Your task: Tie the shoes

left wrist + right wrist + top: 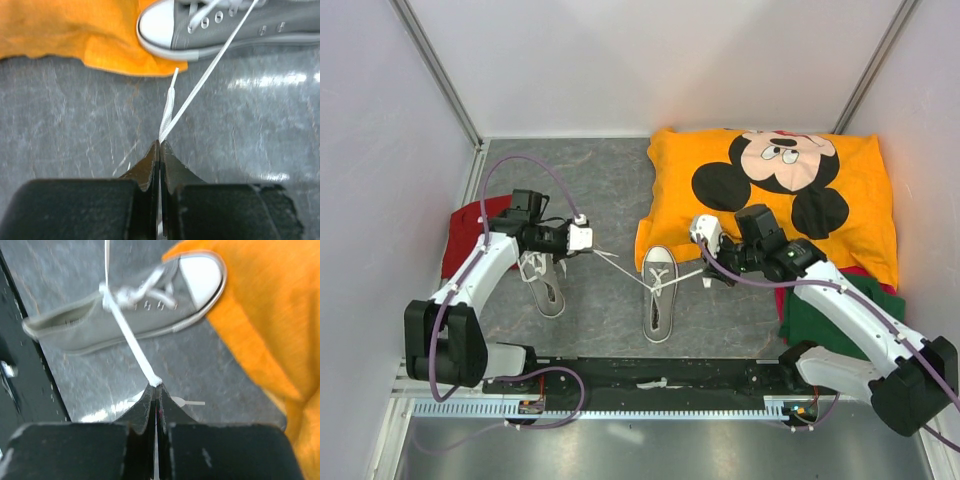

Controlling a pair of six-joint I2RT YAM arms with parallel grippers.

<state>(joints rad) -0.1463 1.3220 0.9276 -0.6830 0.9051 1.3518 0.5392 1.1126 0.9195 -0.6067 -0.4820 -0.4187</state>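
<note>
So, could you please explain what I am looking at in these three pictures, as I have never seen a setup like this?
These are two robot arms bolted at the near edge of a grey table. The wide picture comes from a fixed camera above and behind them. The other two come from a camera on each wrist, looking along its own fingers. On the table lie two grey shoes, an orange Mickey Mouse cloth, a red cloth and a green cloth. The left gripper and the right gripper are each shut on an end of the white lace of the middle shoe, so the lace is stretched out to either side. The other shoe lies further left.
</note>
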